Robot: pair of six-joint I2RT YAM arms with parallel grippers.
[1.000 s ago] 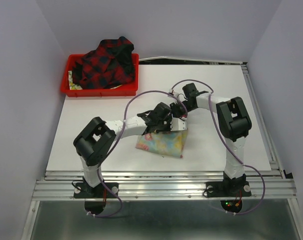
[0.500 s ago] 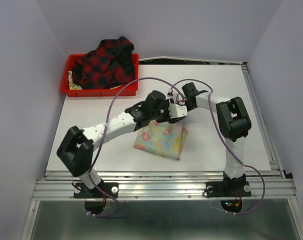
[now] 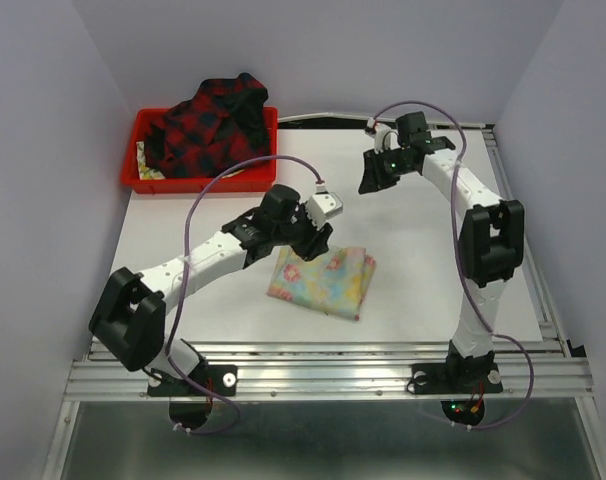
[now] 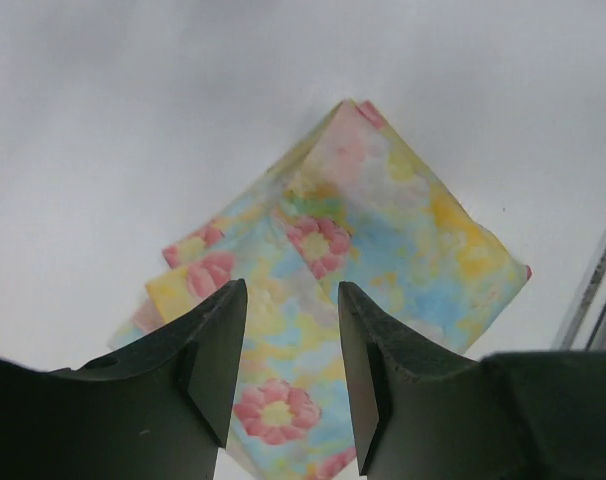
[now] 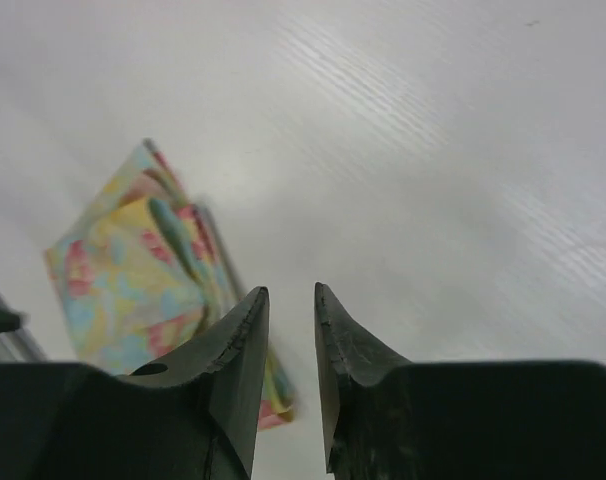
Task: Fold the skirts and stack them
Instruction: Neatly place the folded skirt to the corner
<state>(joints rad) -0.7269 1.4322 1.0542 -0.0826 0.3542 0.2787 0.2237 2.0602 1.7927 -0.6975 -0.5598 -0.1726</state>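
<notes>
A floral skirt [image 3: 323, 282], pastel yellow and light blue with pink flowers, lies folded into a compact, roughly four-sided packet on the white table [image 3: 433, 260], near the middle and somewhat toward the near edge; its layered folded edges show along one side in the left wrist view [image 4: 383, 240], and in the right wrist view it appears blurred at the lower left [image 5: 133, 260]. A second skirt, dark red-and-black plaid [image 3: 208, 125], sits crumpled and unfolded in a heap that fills a red plastic tray [image 3: 133, 180] at the far left corner of the table, with cloth spilling over the tray's back rim; the two skirts are well apart.

The left gripper [image 3: 308, 235] hangs above the floral skirt's far left corner; seen from its own camera [image 4: 291, 300], its dark fingers [image 4: 213, 350] stand moderately apart with only the skirt's pattern visible through the gap, and they grasp nothing. The right gripper [image 3: 371, 180] is raised over bare table farther back and to the right, apart from both skirts; from its wrist camera [image 5: 291, 295] the fingers [image 5: 238, 370] are parted by just a narrow slit, with nothing between them.

Purple cables [image 3: 198, 200] loop along both arms; an aluminium rail [image 3: 333, 365] runs along the table's near edge, where the arm bases are bolted.
</notes>
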